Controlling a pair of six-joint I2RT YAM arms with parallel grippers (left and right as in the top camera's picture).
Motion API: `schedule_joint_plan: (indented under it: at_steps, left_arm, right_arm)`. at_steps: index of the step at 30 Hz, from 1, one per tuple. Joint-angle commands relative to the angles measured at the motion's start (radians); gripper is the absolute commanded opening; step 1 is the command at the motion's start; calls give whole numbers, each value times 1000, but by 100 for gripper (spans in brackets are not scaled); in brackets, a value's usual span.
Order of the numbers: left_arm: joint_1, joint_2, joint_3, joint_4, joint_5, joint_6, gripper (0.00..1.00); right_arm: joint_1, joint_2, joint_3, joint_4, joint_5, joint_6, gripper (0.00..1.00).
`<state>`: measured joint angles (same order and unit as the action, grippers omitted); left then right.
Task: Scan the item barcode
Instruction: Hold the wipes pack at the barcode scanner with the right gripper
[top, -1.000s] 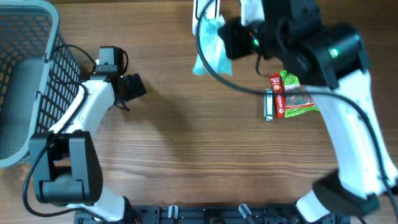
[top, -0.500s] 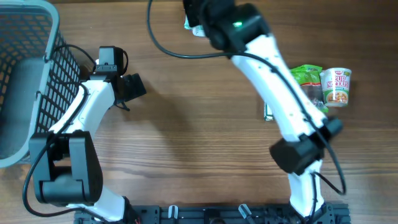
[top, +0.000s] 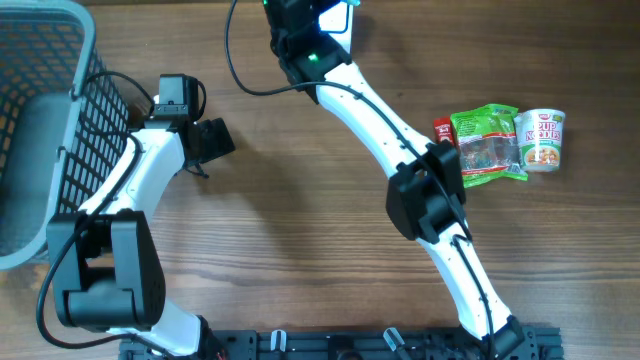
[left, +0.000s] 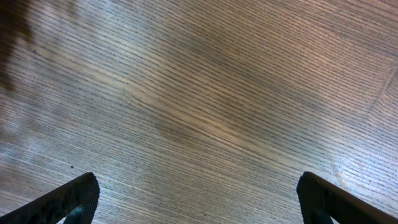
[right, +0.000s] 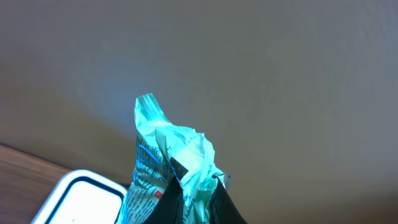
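Table (top: 280, 230): the scan takes place at the far edge, so a packet that slips lands on the bare wood or goes off the back.
Wire basket (top: 100, 110): it sits far left, well apart from the scan, and I judge it no hazard.
Right arm (top: 380, 110): it is stretched long toward the far edge. At that reach a small wrist error may swing the packet wide of the reader.
Left gripper (left: 199, 205): its jaws are spread wide over bare wood and hold nothing — too far off to catch a drop.
White device (right: 81, 196): likely the scanner, below and left of the packet. It reads nothing if the code faces away.
Teal packet (right: 168, 155): its lower end is pinched in the right gripper (right: 196, 202), raised beside the device. The crumpled film may crease over the code — or slide out of the pinch.
Barcode: I cannot tell which face carries it.
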<state>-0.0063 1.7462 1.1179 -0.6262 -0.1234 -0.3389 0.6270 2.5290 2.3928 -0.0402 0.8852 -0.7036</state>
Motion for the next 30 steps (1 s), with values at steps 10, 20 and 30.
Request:
schedule_joint_plan:
  at_steps: [10, 20, 30]
  left_arm:
    - [5, -24, 13, 2, -19, -10, 100]
    - [5, -24, 13, 2, -19, -10, 100]
    - [5, -24, 13, 2, -19, -10, 100]
  right_arm:
    - [-24, 203, 20, 199, -31, -352, 4]
    - [-18, 247, 20, 117, -29, -219, 4]
    - [-18, 247, 20, 511, -25, -421, 4]
